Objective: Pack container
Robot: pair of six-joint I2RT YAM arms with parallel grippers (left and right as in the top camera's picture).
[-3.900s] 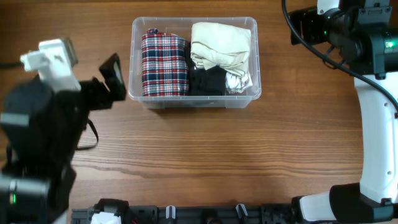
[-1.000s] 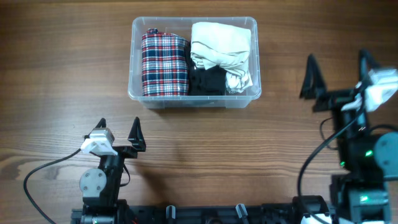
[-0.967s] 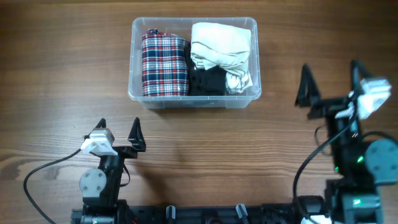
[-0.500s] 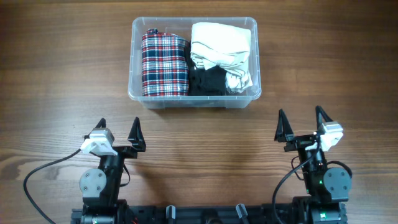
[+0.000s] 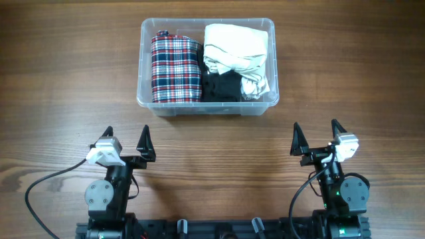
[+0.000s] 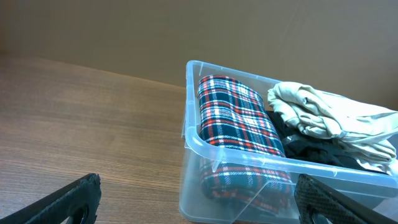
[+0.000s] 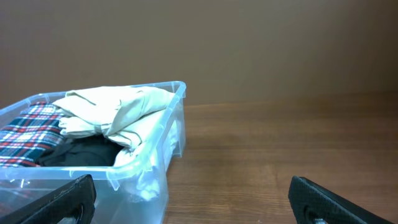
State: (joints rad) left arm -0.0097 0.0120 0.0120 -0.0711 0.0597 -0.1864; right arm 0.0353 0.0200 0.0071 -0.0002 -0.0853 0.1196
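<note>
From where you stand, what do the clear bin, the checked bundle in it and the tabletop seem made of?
The container looks like clear glossy plastic: its walls are see-through and catch light. The plaid garment looks like soft matte woven cloth, perhaps flannel, with rounded folds. The table looks like wood or wood-look laminate: brown, grain lines, low sheen.

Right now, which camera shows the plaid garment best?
The overhead view: the whole plaid garment is seen from above inside the bin. The left wrist view shows its top and one end through the clear wall; the right wrist view catches only a sliver.
</note>
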